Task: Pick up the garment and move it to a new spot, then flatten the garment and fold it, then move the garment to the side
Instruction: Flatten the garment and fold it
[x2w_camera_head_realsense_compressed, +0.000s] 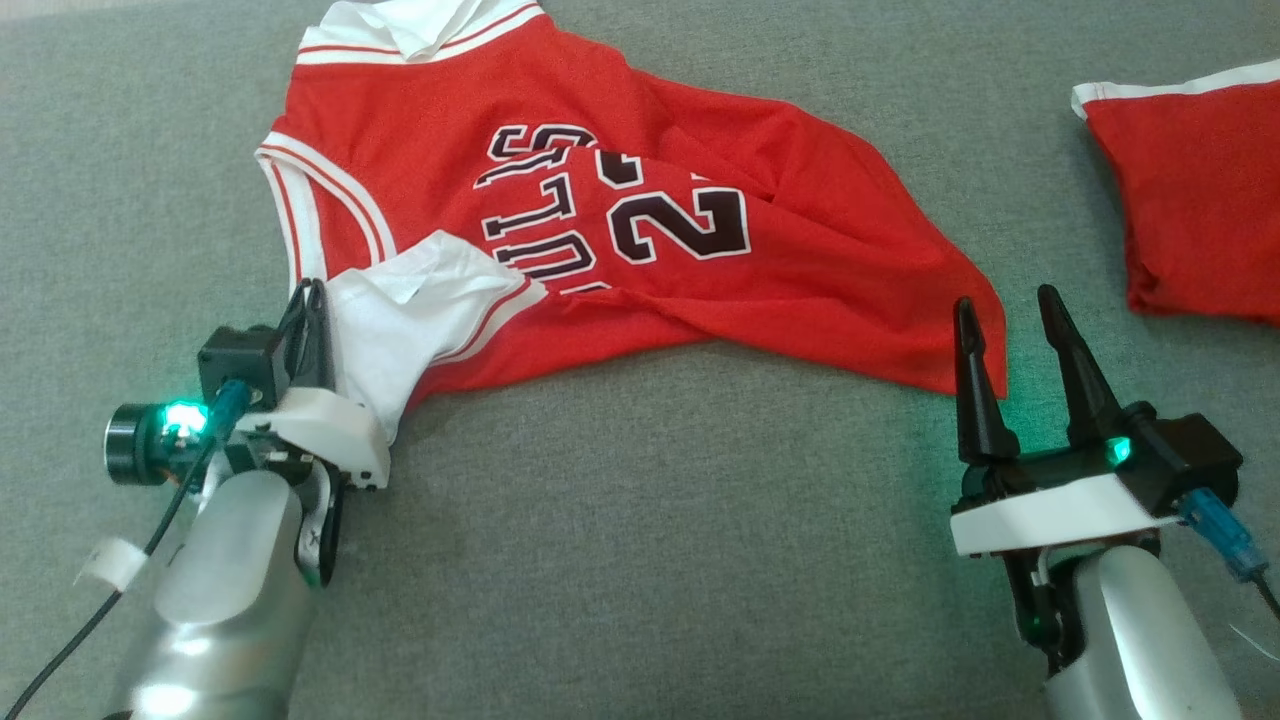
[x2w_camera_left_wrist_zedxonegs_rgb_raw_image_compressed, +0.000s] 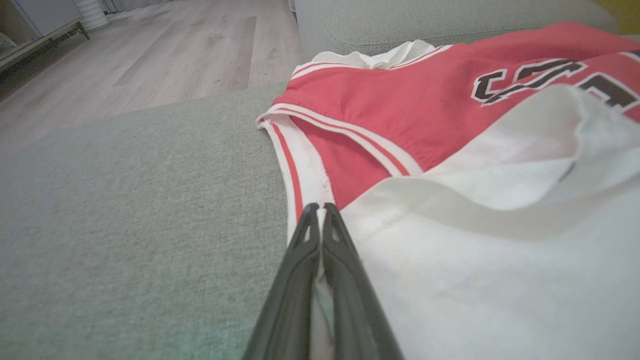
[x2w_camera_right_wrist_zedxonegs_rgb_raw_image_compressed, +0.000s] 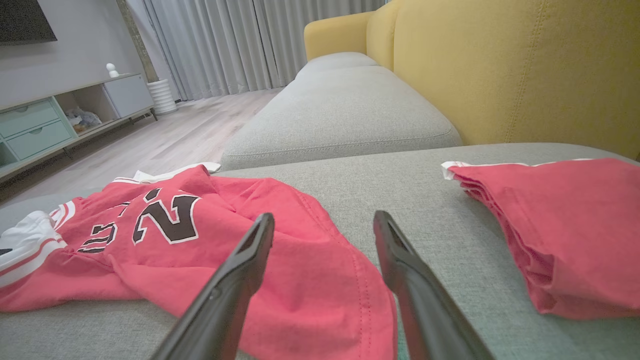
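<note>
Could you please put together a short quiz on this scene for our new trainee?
1. True or false: the right tool is shut on the jersey.
2. What does the left tool pinch? A) the jersey's white fabric B) its red bottom hem C) nothing
3. Fill in: the other red garment lies to the jersey's ____, as the robot sees it.
Key: 1 false, it stands open; 2 A; 3 right.
</note>
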